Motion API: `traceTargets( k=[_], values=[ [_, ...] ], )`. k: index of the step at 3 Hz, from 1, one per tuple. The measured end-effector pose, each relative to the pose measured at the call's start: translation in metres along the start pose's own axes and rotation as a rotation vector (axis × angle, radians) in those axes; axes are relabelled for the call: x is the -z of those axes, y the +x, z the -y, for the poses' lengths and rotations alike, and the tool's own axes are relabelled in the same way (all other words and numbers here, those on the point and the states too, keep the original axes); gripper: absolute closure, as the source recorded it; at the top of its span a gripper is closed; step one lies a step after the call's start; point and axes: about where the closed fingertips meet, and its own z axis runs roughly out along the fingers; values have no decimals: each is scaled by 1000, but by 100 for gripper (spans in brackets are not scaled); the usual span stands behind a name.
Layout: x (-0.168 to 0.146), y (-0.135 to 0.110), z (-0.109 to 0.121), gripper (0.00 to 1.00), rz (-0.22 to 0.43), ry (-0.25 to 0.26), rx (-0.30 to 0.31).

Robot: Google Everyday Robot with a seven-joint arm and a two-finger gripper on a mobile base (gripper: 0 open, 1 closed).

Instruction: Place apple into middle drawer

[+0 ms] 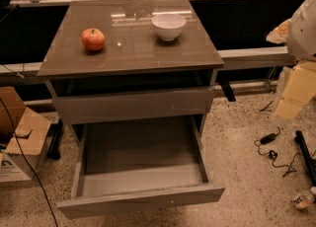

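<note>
The apple [93, 39] is being carried on the left part of the grey-brown surface [133, 53], well apart from the white bowl [168, 26], which is being kept toward the back right of the same surface. The bowl's plain white outside and part of its inside are being shown. Below, the middle drawer [140, 152] is being held pulled far out toward the camera, its bare grey floor and side walls being exposed to view. The drawer front above it [131, 105] is being kept back under the surface's edge. The tool [290, 100] is being held off at the right edge of the view, over the speckled floor, well apart from apple and drawer; it is wide open. A cardboard box [19, 137] is being seen on the floor at the left.
</note>
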Motion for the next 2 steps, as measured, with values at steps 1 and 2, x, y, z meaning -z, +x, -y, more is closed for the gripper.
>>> traceTargets(
  k=[1, 2],
  values=[
    [1, -1, 1, 0, 4, 3, -6],
    [-11, -47, 10, 0, 80, 8, 17]
  ],
)
